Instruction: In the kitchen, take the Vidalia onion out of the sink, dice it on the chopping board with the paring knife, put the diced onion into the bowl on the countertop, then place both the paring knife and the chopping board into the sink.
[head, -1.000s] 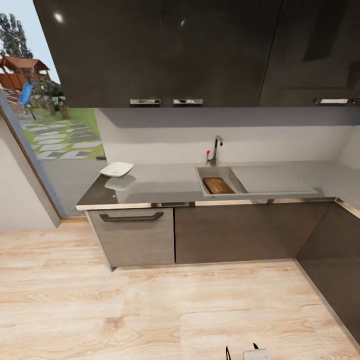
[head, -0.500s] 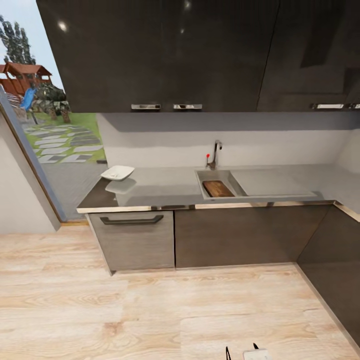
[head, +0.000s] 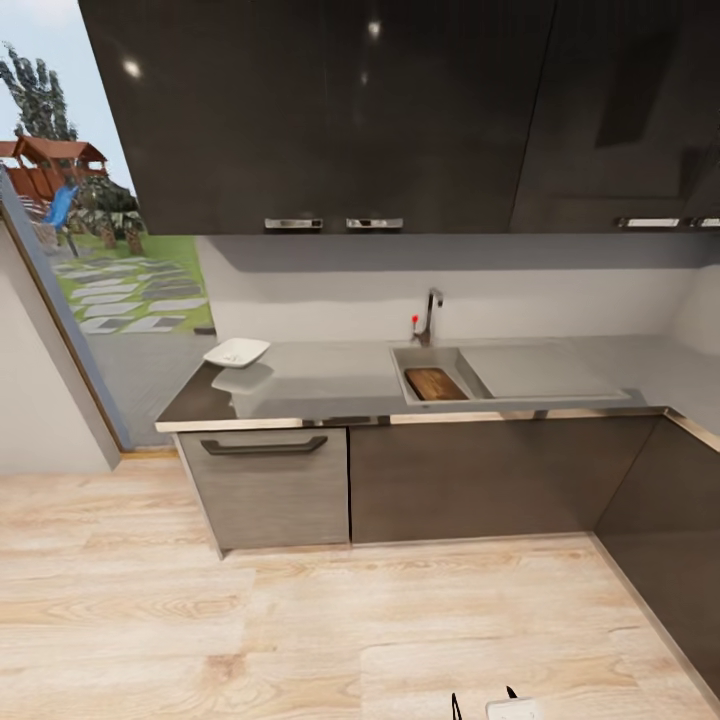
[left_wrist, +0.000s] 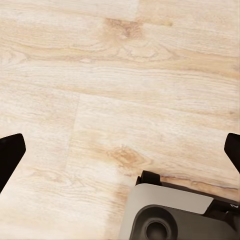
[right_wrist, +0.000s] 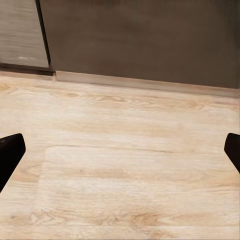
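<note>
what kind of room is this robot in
A home kitchen, by the look of it: a steel sink with a tap set in a dark countertop, glossy black wall cabinets above, and a white bowl on the counter.

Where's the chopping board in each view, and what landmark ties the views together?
Head view: chopping board lies in the sink basin, below the tap.
Left wrist view: not in it.
Right wrist view: not in it.
Shared landmark: the wooden floor.

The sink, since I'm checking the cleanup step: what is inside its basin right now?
The chopping board lies in the basin of the sink, on its floor. Whether the paring knife is in there too cannot be told from this distance; the near wall hides part of the floor.
</note>
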